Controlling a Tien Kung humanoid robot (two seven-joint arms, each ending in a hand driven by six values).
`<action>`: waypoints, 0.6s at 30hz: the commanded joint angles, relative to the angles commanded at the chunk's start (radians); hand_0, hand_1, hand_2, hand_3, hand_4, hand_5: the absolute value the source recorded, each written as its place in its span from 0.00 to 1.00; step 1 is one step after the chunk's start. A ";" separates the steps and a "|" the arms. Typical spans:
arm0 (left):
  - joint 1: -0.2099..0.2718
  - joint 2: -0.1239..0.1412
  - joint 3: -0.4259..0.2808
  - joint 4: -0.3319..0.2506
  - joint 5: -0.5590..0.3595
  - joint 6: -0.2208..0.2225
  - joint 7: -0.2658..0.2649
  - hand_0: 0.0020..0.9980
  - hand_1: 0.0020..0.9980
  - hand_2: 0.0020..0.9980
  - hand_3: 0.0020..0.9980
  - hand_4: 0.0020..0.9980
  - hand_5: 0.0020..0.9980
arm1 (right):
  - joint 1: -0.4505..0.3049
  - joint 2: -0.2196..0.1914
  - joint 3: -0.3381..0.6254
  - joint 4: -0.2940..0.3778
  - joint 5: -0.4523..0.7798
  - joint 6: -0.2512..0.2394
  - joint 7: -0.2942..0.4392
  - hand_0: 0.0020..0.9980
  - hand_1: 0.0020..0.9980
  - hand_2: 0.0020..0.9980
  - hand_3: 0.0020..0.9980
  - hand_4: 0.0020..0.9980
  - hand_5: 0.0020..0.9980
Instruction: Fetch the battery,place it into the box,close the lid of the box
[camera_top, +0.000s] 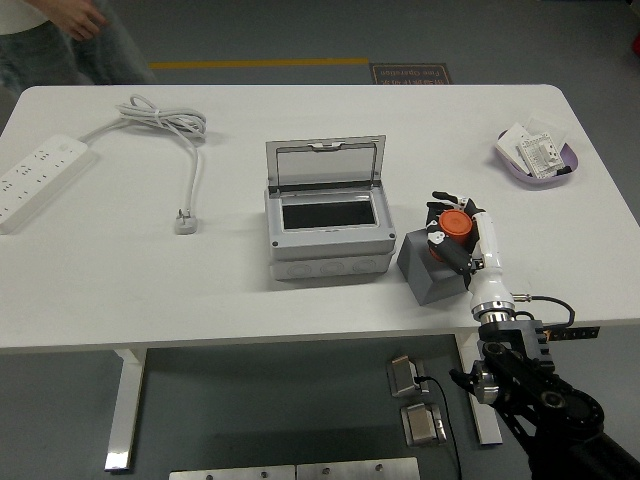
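Here, right robot hand (452, 226) curled round the orange battery (453, 222) — atop grey block (430, 270), box (326, 225) lid up

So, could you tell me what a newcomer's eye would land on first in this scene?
Most likely the orange battery, the one bright spot on the white table, gripped by the right hand above a grey block at centre right. Next, the grey box in the middle with its lid standing open. A power strip lies far left, and a person stands at the top left corner.
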 joint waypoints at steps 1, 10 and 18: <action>0.000 0.000 0.000 0.000 0.000 0.000 0.000 0.66 0.64 0.62 0.65 0.70 0.27 | 0.001 0.000 0.000 0.000 0.000 -0.001 -0.001 0.64 0.59 0.51 0.56 0.41 0.00; -0.001 -0.001 0.002 0.000 -0.002 0.000 -0.001 0.66 0.64 0.62 0.64 0.70 0.28 | 0.003 0.002 0.002 0.000 -0.002 -0.005 -0.008 0.59 0.56 0.47 0.53 0.29 0.00; -0.002 -0.001 0.004 0.000 -0.003 0.000 -0.001 0.66 0.64 0.62 0.64 0.70 0.27 | 0.007 0.004 0.008 0.001 -0.005 -0.007 -0.011 0.47 0.44 0.41 0.47 0.18 0.00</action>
